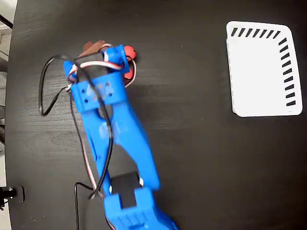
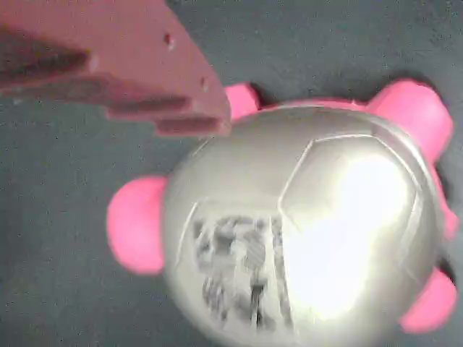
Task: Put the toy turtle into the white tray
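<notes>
your wrist view is filled almost wholly by the toy turtle (image 2: pixel 304 231): a shiny pale domed shell with a blurred label on its lower left part, and pink feet sticking out at the left, the top and the right edge. it sits on the dark table (image 2: pixel 65 289). one reddish finger (image 2: pixel 123 65) of the gripper comes in from the upper left, its tip just at the shell's upper left edge; you cannot tell whether it touches.

the fixed view from above gives you what the wrist view cannot: the whole layout. there the turtle (image 1: pixel 128 62) is nearly hidden under the arm's head, with only red bits showing at its right side, in the upper left part of the table (image 1: pixel 192 143). the blue arm (image 1: pixel 115 129) rises from its base at the bottom edge and leans up and to the left, with black, white and red wires looping off its left side. the gripper (image 1: pixel 103 50) points down at the turtle; neither view shows both fingers, so you cannot tell whether it is spread or pinching.

the white tray (image 1: pixel 261 72) lies at the upper right, well apart from the turtle, with dark slanted slots along its top and right sides. nothing lies in it.
</notes>
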Robot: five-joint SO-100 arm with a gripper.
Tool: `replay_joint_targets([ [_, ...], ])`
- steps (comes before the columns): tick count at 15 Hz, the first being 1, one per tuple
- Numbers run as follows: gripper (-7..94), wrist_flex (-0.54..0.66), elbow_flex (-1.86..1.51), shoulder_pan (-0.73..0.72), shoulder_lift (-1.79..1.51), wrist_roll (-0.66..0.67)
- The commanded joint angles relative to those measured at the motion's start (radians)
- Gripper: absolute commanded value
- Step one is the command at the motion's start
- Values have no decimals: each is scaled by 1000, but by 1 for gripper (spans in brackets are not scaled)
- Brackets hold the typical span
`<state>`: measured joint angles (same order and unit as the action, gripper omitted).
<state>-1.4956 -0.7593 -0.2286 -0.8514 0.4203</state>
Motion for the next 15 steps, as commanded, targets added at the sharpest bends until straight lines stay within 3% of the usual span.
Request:
replay_joint_targets([
  [1,52,-17,78,5,-8,35],
  [10,52,-81,354,0,272,57],
  [12,37,-84,367,0,278,52],
  [15,6,-84,374,2,282,35],
])
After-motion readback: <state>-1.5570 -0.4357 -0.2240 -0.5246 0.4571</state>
